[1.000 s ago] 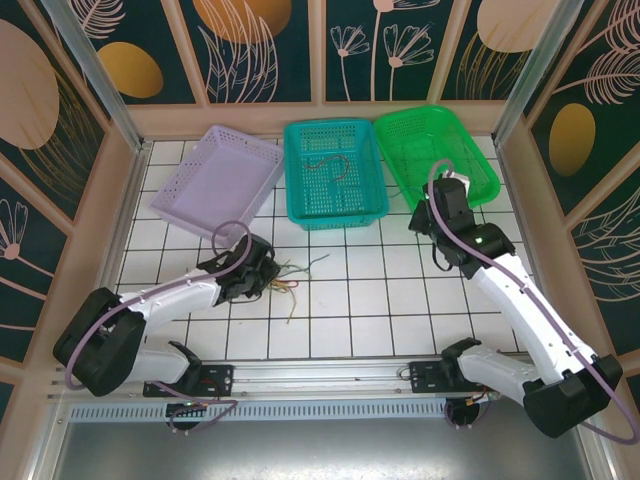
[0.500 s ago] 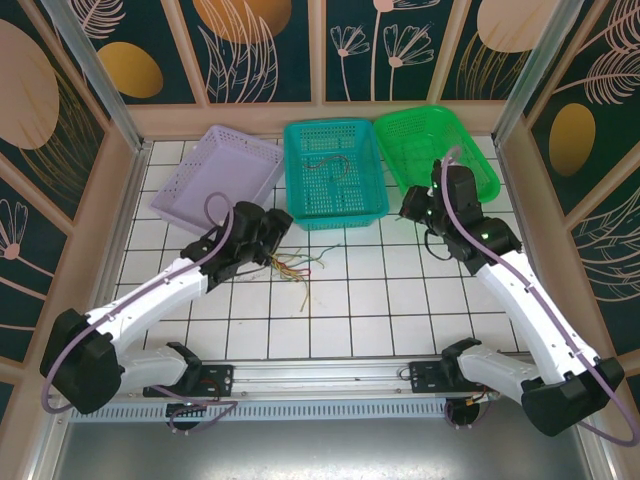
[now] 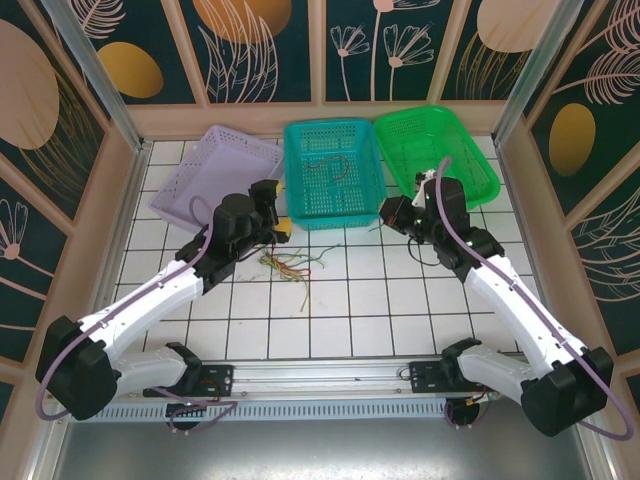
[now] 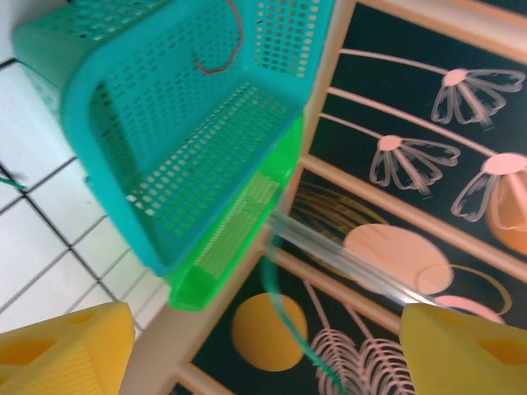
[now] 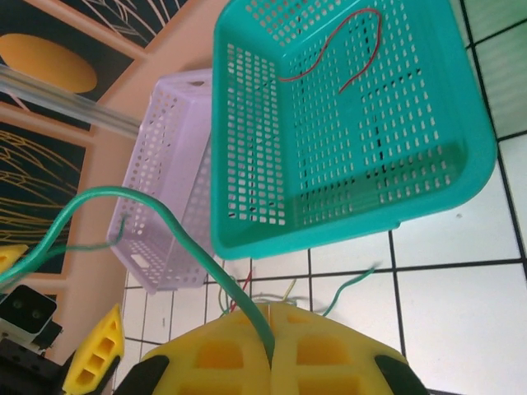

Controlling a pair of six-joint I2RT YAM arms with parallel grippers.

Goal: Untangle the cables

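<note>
White tiled table [image 3: 400, 300] under both arms. Three baskets on the far side. The lavender basket [image 3: 215, 175] sits up-left of the left gripper [image 3: 277, 208]. The teal basket [image 3: 335, 218] is just ahead of it and beside the right gripper [image 3: 388, 213]. The green basket [image 3: 470, 175] is on the right gripper's outer side. Left gripper fingers [image 4: 58, 346] are spread wide. A green strand runs up through the gap and touches neither finger, as far as I can see. Right gripper fingers [image 5: 329, 354] are pressed together, pinching the green cable [image 5: 165, 206] at the tips. From there it arcs up and over toward the left gripper's side. The remaining cables [image 3: 288, 265] lie in a loose bundle on the tiles, just near-side of the left gripper and apart from the right one. One red cable [image 3: 325, 165] lies inside the teal basket, beyond both grippers.
</note>
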